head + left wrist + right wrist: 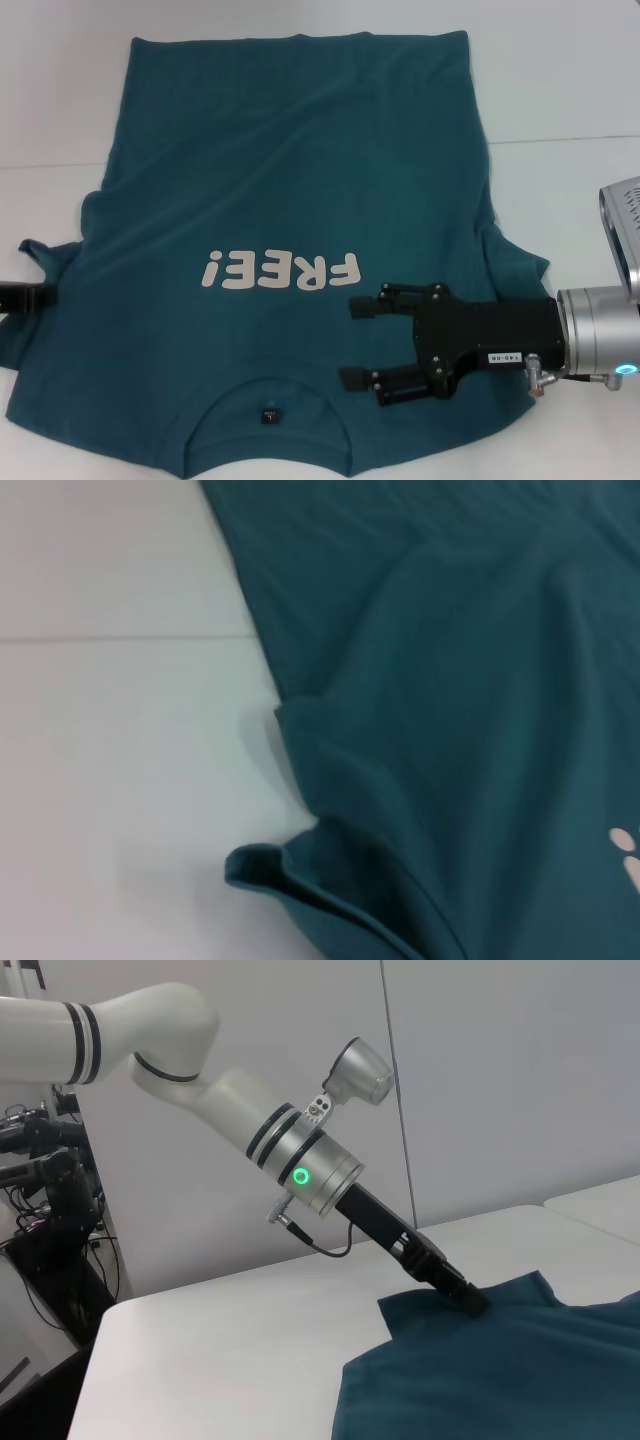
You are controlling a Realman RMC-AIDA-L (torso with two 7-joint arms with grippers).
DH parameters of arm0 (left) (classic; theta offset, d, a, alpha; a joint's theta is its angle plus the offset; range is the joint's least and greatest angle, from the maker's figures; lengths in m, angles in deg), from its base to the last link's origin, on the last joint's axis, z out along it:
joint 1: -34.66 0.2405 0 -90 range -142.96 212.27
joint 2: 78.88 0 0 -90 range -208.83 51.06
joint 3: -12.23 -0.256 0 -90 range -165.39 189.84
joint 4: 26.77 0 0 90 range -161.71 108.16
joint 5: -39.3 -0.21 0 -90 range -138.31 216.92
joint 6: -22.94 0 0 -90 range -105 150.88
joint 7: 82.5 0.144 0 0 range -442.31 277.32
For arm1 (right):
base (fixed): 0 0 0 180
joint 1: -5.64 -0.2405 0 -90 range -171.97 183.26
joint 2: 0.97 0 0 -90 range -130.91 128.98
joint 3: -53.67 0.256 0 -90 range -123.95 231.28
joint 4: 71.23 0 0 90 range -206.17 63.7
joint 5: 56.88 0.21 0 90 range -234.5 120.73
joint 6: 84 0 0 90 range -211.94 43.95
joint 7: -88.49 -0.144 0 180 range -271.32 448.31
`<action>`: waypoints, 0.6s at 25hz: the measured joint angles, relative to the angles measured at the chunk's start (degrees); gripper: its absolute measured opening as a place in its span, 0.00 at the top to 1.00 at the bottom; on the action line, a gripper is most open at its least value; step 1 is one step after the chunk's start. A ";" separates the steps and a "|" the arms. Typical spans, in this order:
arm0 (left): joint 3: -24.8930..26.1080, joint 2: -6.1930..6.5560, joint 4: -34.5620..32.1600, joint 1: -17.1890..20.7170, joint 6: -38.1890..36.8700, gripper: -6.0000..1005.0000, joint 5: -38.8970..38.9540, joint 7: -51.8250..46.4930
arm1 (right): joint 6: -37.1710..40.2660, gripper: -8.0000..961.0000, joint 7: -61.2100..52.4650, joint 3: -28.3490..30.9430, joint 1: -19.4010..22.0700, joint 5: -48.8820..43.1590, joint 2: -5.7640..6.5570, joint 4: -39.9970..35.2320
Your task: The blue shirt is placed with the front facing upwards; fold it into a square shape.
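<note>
Lying spread across the white desk [580, 90], the blue shirt [290, 200] is facing print-up, its collar toward the robot and its hem at the far edge, still unfolded. At the left, the left end effector [25, 297] is sitting at the crumpled left sleeve; in the right wrist view its tip [465, 1298] is pressing down onto that sleeve's edge, probably to catch the fabric for a first fold, though I cannot tell whether its fingers are parted or pinched. Moving right past the "FREE!" lettering [280, 270], the right end effector [365, 342] is hovering over the chest near the right shoulder, its two fingers spread wide and holding nothing. That placement is likely readying it to take the opposite side, so both arms can carry the sleeves inward together.
</note>
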 joint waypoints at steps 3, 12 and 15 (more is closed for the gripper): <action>0.41 -0.05 0.29 0.00 -0.28 0.94 0.07 -0.04 | -0.10 0.05 0.00 -0.19 -0.04 0.00 0.00 0.00; 0.53 -0.31 1.02 0.08 0.65 0.90 0.08 0.37 | -0.25 0.05 0.00 -0.36 -0.15 0.01 0.00 0.00; 0.52 -0.20 2.19 -0.15 1.54 0.89 0.08 0.53 | -0.30 0.05 0.00 -0.35 -0.17 0.00 0.00 0.00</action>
